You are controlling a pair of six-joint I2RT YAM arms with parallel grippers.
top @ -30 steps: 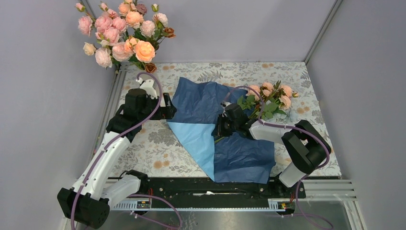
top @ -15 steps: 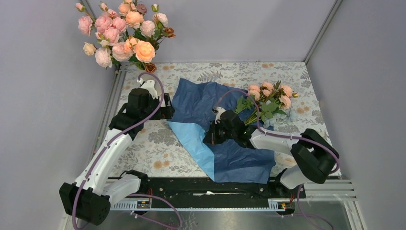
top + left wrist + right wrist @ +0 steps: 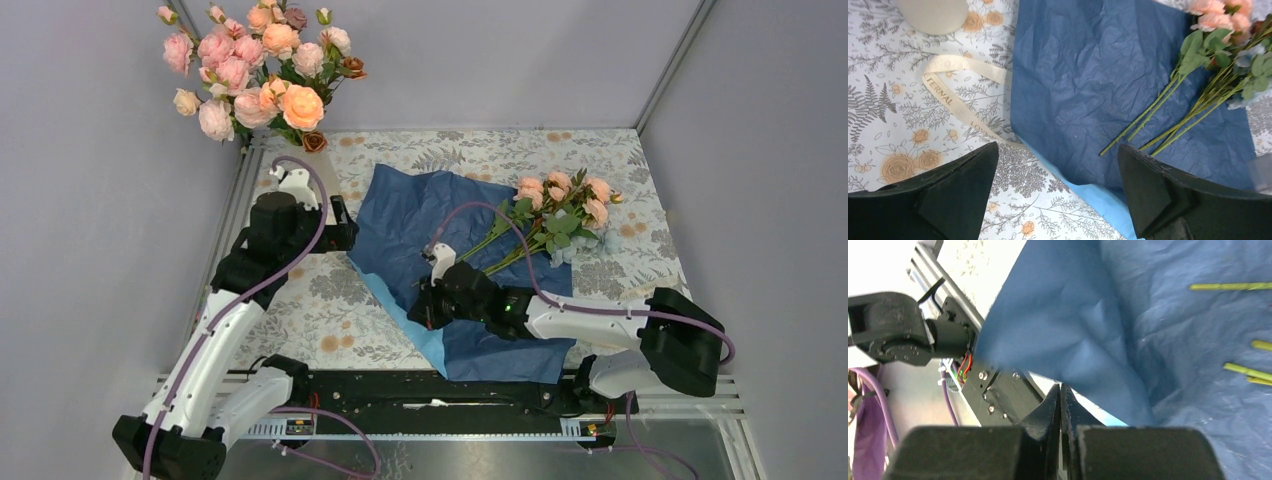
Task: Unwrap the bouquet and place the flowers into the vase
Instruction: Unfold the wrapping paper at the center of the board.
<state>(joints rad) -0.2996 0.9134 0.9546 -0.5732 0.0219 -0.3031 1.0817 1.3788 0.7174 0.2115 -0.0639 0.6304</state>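
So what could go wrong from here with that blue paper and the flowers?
1. The right claw seems pinched on the paper while the flowers lie on it; pulling could drag or scatter them.
2. The thin paper might tear.
3. The open left claw hangs near the vase; a swing might topple it.

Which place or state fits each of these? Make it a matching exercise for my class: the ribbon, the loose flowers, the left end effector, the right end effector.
Column one:
1. ribbon
2. loose flowers
3. left end effector
4. right end effector

Column two:
A. shut
B. lying on the navy paper
C. open
D. lying untied on the patterned table

Pairs: 1-D, 2-B, 3-C, 4-A
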